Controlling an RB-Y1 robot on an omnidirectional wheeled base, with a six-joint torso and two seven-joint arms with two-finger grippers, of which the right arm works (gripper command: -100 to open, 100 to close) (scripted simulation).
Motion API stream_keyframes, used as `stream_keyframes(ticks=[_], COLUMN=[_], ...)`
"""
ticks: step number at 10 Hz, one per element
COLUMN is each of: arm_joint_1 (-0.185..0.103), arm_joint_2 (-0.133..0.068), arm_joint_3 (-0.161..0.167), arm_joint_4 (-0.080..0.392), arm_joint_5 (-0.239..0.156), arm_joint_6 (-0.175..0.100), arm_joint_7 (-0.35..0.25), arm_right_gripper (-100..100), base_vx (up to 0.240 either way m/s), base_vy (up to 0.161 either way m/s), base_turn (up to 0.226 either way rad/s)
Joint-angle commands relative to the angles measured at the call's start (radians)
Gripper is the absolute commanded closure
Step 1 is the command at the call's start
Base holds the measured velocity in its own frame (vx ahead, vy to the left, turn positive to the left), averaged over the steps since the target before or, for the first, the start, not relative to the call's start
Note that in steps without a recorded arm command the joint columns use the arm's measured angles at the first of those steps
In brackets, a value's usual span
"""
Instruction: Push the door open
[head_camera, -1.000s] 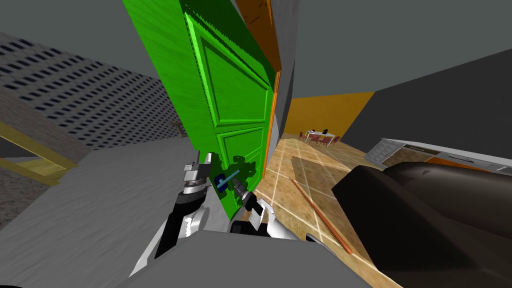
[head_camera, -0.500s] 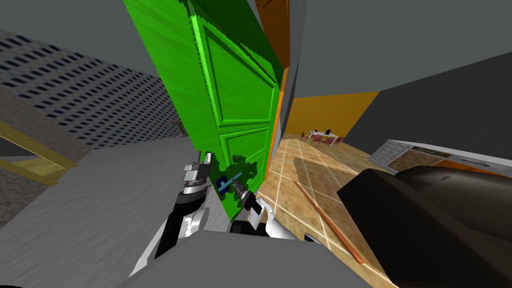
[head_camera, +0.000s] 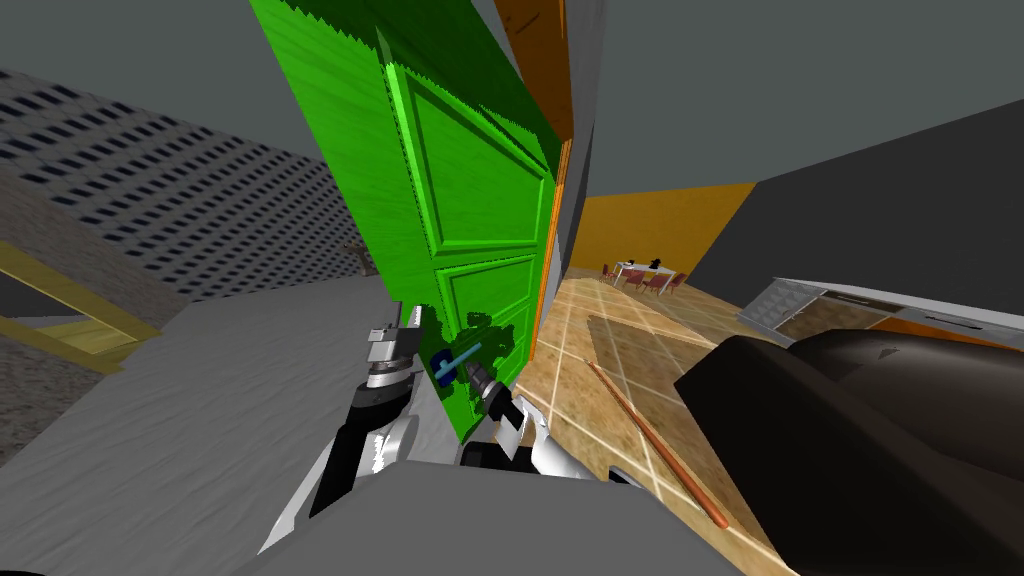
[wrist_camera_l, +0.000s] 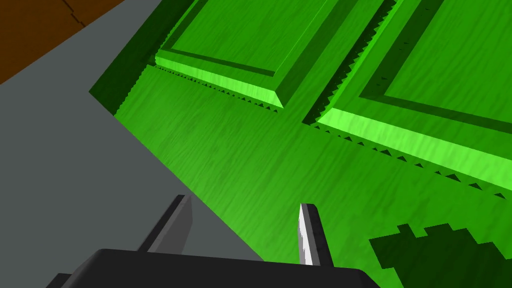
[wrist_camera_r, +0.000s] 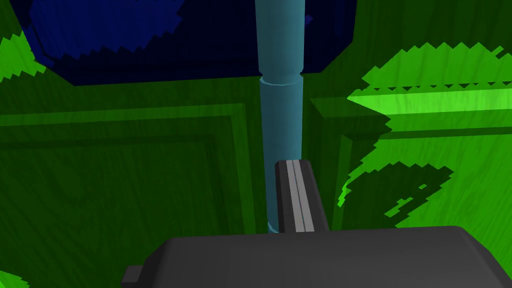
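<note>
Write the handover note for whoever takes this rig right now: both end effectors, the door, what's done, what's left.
Left end effector: open, holding nothing, at the green door beside its free edge.
Right end effector: fingers shut together, lying along the teal lever, which sits on a dark blue plate; not clamped around it.
Door: ajar, with grey floor showing past its free edge.
Done: contact at the handle, door partly open.
Left: keep pushing with the right arm until the door swings wide, probably following with the base.
</note>
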Motion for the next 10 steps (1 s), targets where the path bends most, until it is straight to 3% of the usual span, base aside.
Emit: stream_keyframes(ticks=[1,3,5,6,7,10], arm_joint_1=[0.003,0.006,0.01,0.011,0.009,0.007], arm_joint_2=[-0.023,-0.025,0.0,-0.01,-0.02,-0.021], arm_joint_3=[-0.007,-0.013,-0.022,-0.019,-0.025,-0.033], arm_joint_4=[-0.003,-0.006,-0.01,-0.012,-0.006,0.002], arm_joint_5=[-0.002,-0.004,-0.006,-0.005,-0.004,-0.003], arm_joint_6=[0.001,0.002,0.003,0.003,0.001,-0.001], arm_joint_7=[0.001,0.001,0.002,0.001,0.004,0.007], arm_right_gripper=[-100,-100,-100,-100,-100,-100], base_vx=[-0.093,-0.174,-0.182,-0.086,0.041,0.127], base_vy=[-0.06,-0.101,-0.112,-0.051,0.085,0.162], base_turn=[-0.094,-0.058,-0.069,-0.004,0.043,0.018])
